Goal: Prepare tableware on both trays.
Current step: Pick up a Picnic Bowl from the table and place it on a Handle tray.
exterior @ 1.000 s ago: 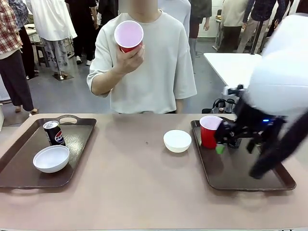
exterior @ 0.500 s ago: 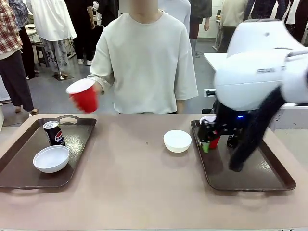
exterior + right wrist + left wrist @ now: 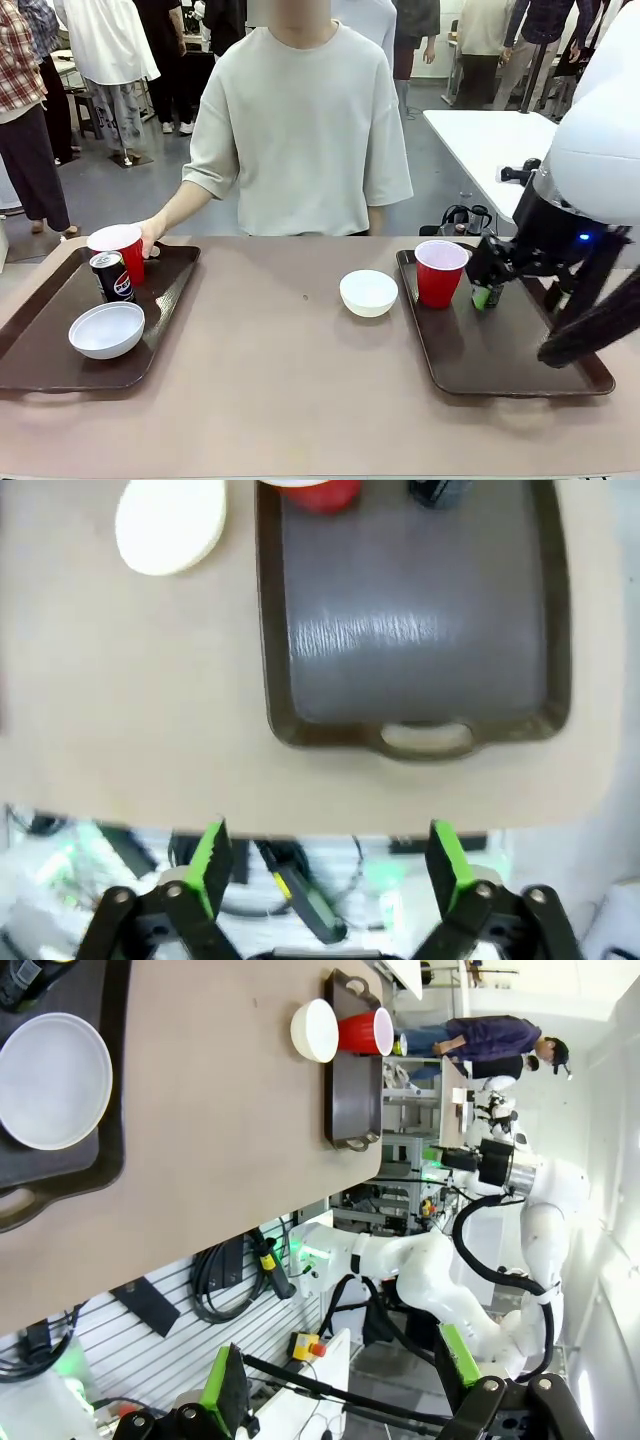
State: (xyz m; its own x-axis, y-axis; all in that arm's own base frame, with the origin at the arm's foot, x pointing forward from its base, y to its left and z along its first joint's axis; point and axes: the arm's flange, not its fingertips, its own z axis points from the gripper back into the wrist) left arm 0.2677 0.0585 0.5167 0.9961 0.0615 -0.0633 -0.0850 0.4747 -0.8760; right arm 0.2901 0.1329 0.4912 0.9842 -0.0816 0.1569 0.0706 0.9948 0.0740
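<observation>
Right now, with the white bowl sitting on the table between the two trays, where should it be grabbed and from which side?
Pinch the rim of the white bowl from above, one of the jaws inside, one outside: it sits upright, open and shallow. Probably best at the edge nearest the robot, since the red cup on the right tray stands close beside it.
</observation>
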